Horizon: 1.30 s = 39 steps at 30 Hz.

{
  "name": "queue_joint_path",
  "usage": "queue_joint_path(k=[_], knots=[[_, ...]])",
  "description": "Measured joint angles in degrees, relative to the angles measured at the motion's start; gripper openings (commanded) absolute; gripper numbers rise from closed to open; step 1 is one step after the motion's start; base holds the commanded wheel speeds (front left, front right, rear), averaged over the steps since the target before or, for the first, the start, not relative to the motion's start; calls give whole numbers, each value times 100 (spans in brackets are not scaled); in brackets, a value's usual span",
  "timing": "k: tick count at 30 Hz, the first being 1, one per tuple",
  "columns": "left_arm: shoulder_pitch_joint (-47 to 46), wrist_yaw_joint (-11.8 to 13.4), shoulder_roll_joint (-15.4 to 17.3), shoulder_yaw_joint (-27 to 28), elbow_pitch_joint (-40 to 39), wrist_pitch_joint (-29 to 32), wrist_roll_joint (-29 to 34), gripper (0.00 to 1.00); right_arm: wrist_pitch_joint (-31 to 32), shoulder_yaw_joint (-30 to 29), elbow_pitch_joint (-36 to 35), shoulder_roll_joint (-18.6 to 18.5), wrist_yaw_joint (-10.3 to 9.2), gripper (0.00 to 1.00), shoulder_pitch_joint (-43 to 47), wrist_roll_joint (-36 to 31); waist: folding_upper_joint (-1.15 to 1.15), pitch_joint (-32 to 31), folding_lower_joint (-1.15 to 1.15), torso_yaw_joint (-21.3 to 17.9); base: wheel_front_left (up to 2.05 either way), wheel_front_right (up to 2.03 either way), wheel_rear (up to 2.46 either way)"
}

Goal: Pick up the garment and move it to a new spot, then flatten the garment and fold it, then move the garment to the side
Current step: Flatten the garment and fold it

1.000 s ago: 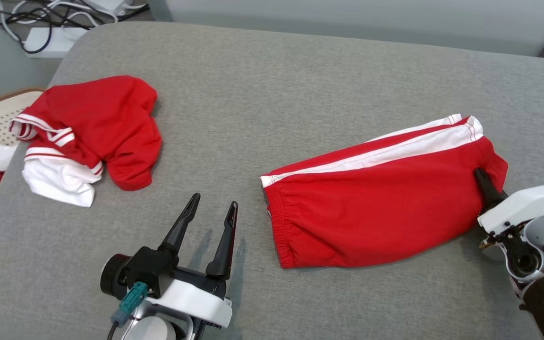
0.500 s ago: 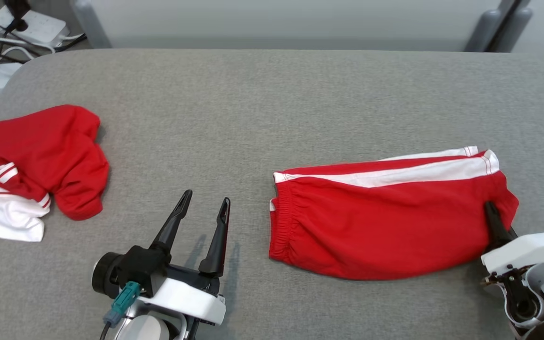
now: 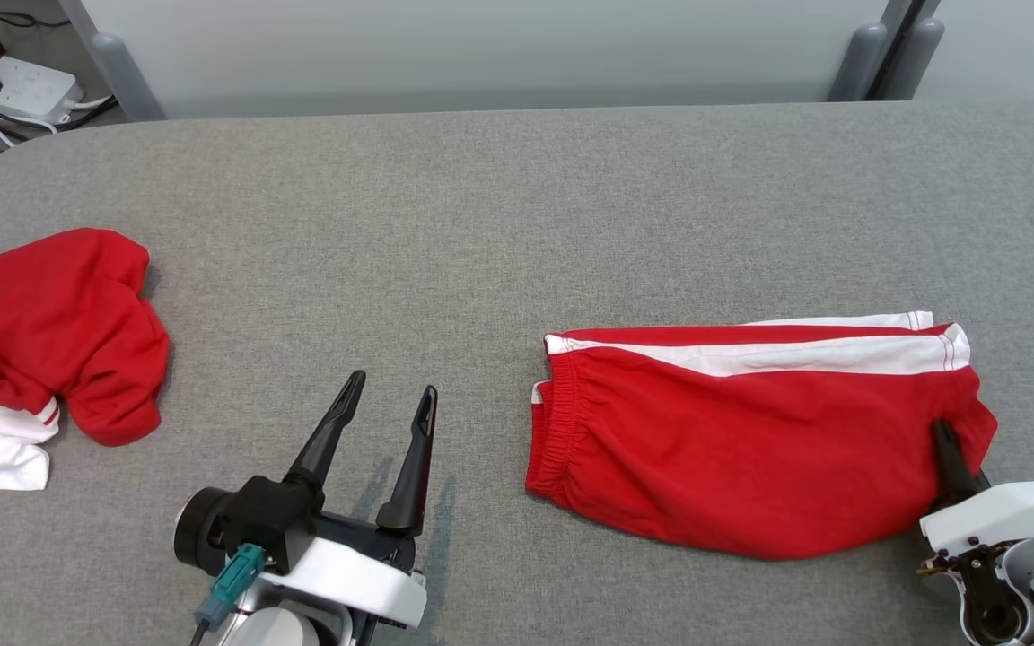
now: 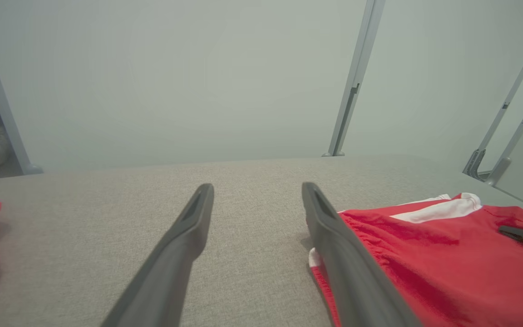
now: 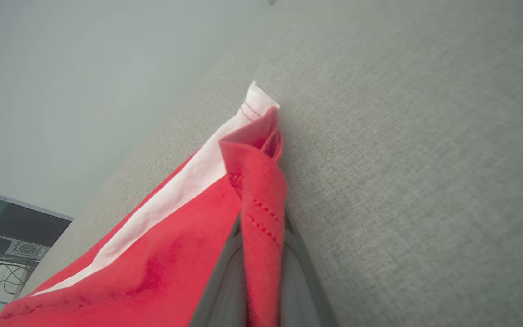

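Shorts (image 3: 750,449) dragged right; R gripper (image 3: 944,441) low, clamping hem.

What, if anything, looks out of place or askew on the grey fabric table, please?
A crumpled red-and-white garment lies heaped at the left edge of the grey table. The folded red shorts with a white stripe look tidy, except one hem corner bunched in the right gripper.

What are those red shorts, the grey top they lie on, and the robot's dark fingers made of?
The shorts look like soft matte knit, cotton or polyester maybe: they wrinkle, with a gathered waistband and stitched hem. The top seems woven grey fabric, likely padded: visible weave, rounded edge. The fingers look like moulded plastic or rubber: smooth, dull dark grey.
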Motion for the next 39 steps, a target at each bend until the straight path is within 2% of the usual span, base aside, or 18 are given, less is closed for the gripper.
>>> queue_joint_path(k=[4, 5, 6, 7, 8, 12, 18, 24, 33, 39], knots=[[0, -5, 1, -3, 7, 0, 2, 100, 0, -33, 44, 52, 0, 0, 18, -34, 0, -22, 0, 22, 0, 0, 0], [0, -5, 1, -1, 10, 0, 10, 100, 0, -44, 55, 59, 0, 8, 19, -34, 0, -30, 0, 25, 0, 0, 0], [1, -5, 1, 0, 13, 0, 21, 100, 0, -56, 69, 68, 0, 42, 19, -34, 0, -41, 0, 26, 0, 0, 0], [1, -5, 0, 3, 15, 0, 38, 100, 0, -80, 87, 79, 0, 92, 19, -35, 0, -51, 0, 25, 0, 0, 0], [3, -5, 1, 5, 18, 0, 44, 100, 0, -109, 118, 88, 0, 100, 19, -49, 0, -62, 0, 23, 0, 0, 0], [23, -5, 1, 19, 15, 0, 49, 100, 0, -181, 181, 75, 0, 100, 46, -266, 0, -106, 0, -9, 0, 0, 0], [175, -5, 3, 81, -3, 0, 58, 100, 0, -376, -18, 34, 0, 100, 361, -1359, 0, -148, 0, -193, 0, 0, 0], [234, -5, 3, 77, 0, 0, 68, 100, 0, -594, -151, 270, 0, 100, 706, -1849, 0, -251, 0, -312, 0, 0, 0], [234, -8, 2, 46, 14, 0, 143, 100, 1, -766, -227, 452, 0, 100, 853, -1878, 0, -308, 0, -324, 0, 0, 0], [234, -9, 3, 45, 18, 0, 162, 100, 75, -918, -408, 594, 0, 100, 857, -1459, 0, -303, 0, -239, 0, 0, 0]])
